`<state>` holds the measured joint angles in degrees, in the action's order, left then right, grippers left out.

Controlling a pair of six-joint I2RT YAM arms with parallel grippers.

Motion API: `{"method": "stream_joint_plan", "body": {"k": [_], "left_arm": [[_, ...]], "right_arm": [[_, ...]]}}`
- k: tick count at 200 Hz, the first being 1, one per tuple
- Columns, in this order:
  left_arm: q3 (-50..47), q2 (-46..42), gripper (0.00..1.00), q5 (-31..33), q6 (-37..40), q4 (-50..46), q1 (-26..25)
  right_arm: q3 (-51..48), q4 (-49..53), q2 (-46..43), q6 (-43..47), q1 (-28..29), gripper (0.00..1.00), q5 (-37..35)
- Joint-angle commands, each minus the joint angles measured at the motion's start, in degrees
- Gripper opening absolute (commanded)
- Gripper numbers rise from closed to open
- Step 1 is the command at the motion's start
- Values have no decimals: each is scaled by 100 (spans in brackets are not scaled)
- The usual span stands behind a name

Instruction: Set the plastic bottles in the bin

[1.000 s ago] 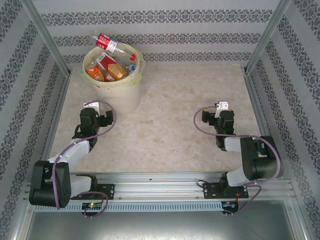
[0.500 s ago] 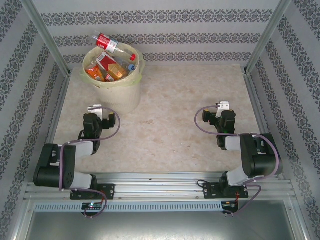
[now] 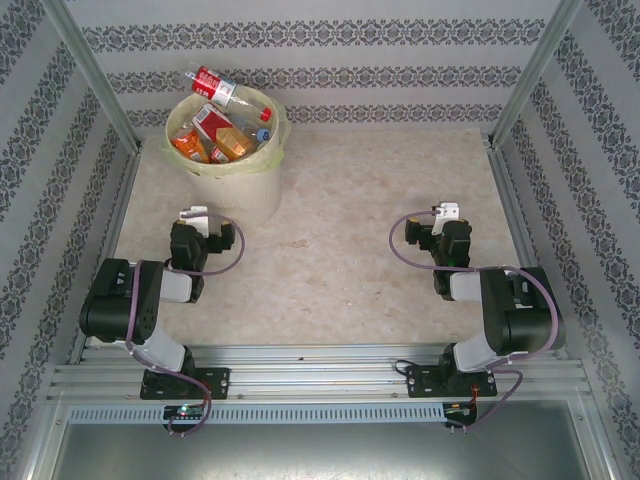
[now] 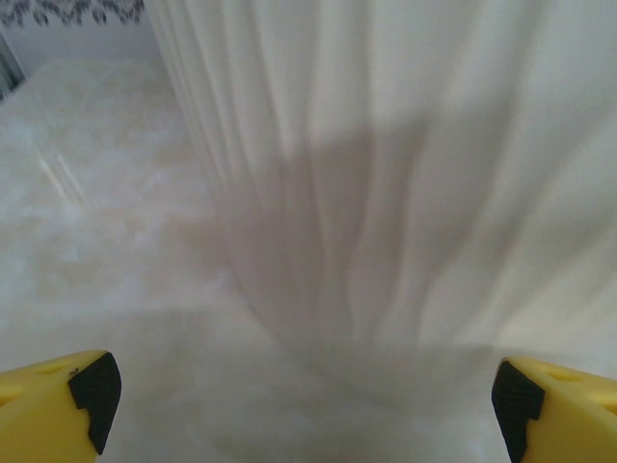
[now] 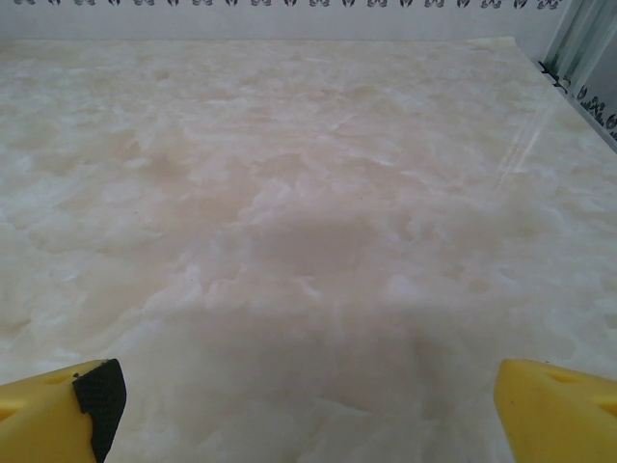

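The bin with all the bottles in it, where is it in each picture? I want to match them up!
Top external: the bin stands at the far left of the table, with bottles piled inside.
Left wrist: the bin is very close, its pale wall across the middle and right.
Right wrist: this camera looks across the table to the patterned wall.
Shared landmark: the marbled table.

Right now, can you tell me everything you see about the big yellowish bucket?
The bin is a round, pale cream bucket that looks plastic, lined with a pale yellow bag folded over its rim. It stands upright on the table, at its far left corner, heaped with bottles; one red-labelled bottle lies across its back rim.
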<state>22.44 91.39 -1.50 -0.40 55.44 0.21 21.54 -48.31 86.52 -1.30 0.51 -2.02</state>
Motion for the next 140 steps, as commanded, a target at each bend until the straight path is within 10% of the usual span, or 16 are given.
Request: {"method": "stream_joint_plan", "body": {"k": [1, 140], "left_arm": [[19, -61, 100, -125, 14, -279, 85], [-2, -56, 100, -124, 14, -236, 77]], "right_arm": [[87, -196, -5, -47, 3, 98, 88], [87, -196, -6, -41, 2, 98, 80]]}}
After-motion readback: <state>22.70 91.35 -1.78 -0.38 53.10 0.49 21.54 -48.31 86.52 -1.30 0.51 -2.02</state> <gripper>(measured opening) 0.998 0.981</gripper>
